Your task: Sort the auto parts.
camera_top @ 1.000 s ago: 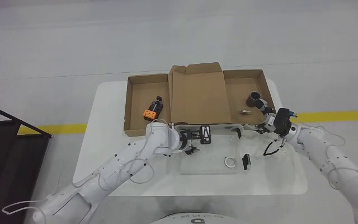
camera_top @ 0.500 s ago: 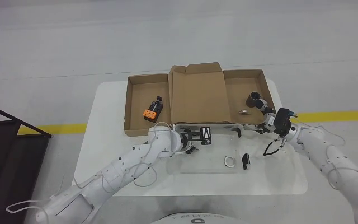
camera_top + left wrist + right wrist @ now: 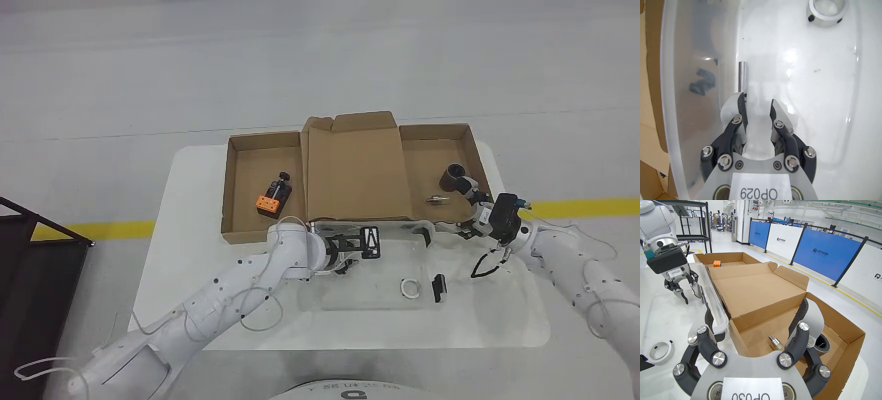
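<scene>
Steel pin (image 3: 743,75) lies beside the tray wall (image 3: 687,56); left hand (image 3: 757,98), spread, should centre over it before closing.

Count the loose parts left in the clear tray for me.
3: a steel pin beside the open left pincer, near the wall of the tray; a silver ring; and a black piece next to the ring. The left arm could hide others.

You stood in a factory hall: blue and white partition panels (image 3: 829,251) fenced off bays, a yellow line (image 3: 110,229) crossed the polished grey floor (image 3: 300,60), and black metal racking (image 3: 706,224) rose beyond the white table's (image 3: 190,190) left edge.
</scene>
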You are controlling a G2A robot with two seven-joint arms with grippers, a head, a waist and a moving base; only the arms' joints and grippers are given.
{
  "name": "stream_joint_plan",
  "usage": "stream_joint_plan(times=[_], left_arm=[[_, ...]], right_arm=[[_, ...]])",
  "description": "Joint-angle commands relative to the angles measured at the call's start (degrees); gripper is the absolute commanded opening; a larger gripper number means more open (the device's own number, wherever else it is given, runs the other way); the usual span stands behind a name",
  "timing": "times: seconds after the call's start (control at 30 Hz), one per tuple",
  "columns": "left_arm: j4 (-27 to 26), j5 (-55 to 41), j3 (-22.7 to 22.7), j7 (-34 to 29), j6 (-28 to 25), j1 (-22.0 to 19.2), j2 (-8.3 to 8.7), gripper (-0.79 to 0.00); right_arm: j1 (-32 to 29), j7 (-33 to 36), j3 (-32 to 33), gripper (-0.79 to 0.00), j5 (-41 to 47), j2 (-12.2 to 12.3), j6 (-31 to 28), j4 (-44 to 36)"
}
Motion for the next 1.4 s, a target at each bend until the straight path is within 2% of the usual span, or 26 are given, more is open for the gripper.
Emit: stream_joint_plan(times=[0.0, 0.13, 0.17, 0.23, 0.3, 0.4, 0.57, 0.7, 0.8, 0.83, 0.87, 0.97, 1.1, 1.17, 1.3, 1.37], left_arm=[[-0.08, 0.55, -0.09, -0.02, 0.26, 0.16, 0.00, -0.554], [-0.08, 1.71, -0.32, 0.27, 0.97, 0.34, -0.04, -0.425], [-0.04, 2.01, -0.41, 0.42, 1.13, 0.32, -0.06, -0.308], [0.14, 2.60, -0.48, 0.57, 1.32, 0.27, -0.11, -0.157], [0.42, 3.12, -0.50, 0.68, 1.52, 0.12, -0.22, -0.065], [1.20, 3.41, -0.34, 0.87, 1.44, -0.18, -0.49, -0.012], [3.02, 2.63, 0.14, 0.46, 0.65, -0.99, -1.16, 0.000], [4.41, 0.22, 0.06, 0.22, -0.21, -1.63, -1.72, -0.068], [5.22, -1.82, -0.14, 0.19, -1.40, -2.07, -2.03, -0.212], [5.39, -2.48, -0.20, 0.19, -1.85, -2.19, -2.11, -0.323], [5.58, -3.08, -0.30, 0.10, -2.27, -2.33, -2.18, -0.400], [5.76, -4.02, -0.48, -0.18, -2.85, -2.58, -2.33, -0.459], [5.77, -4.47, -0.63, -0.35, -3.05, -2.60, -2.46, -0.650], [5.65, -4.45, -0.67, -0.35, -3.17, -2.59, -2.49, -0.717], [5.59, -4.32, -0.68, -0.28, -3.25, -2.66, -2.61, -0.760], [5.64, -4.04, -0.73, -0.12, -3.04, -2.77, -2.68, -0.723]], right_arm=[[0.00, 0.00, 0.00, 0.000, 0.00, 0.00, 0.00, -0.01], [0.00, 0.00, 0.00, 0.000, 0.00, 0.00, 0.00, -0.01], [0.00, 0.00, 0.00, 0.000, 0.00, 0.00, 0.00, -0.01], [0.00, 0.00, 0.00, 0.000, 0.00, 0.00, 0.00, -0.01], [0.00, 0.00, 0.00, 0.000, 0.00, 0.00, 0.00, -0.01], [0.00, 0.00, 0.00, 0.000, 0.00, 0.00, 0.00, -0.01], [0.00, 0.00, 0.00, 0.000, 0.00, 0.00, 0.00, -0.01], [0.00, 0.00, 0.00, 0.000, 0.00, 0.00, 0.00, -0.01], [0.00, 0.00, 0.00, 0.000, 0.00, 0.00, 0.00, -0.01], [0.00, 0.00, 0.00, 0.000, 0.00, 0.00, 0.00, -0.01], [0.00, 0.00, 0.00, 0.000, 0.00, 0.00, 0.00, -0.01], [0.00, 0.00, 0.00, 0.000, 0.00, 0.00, 0.00, -0.01], [0.00, 0.00, 0.00, 0.000, 0.00, 0.00, 0.00, -0.01], [0.00, 0.00, 0.00, 0.000, 0.00, 0.00, 0.00, -0.01], [0.00, 0.00, 0.00, 0.000, 0.00, 0.00, 0.00, -0.01], [0.00, 0.00, 0.00, 0.000, 0.00, 0.00, 0.00, -0.01]])
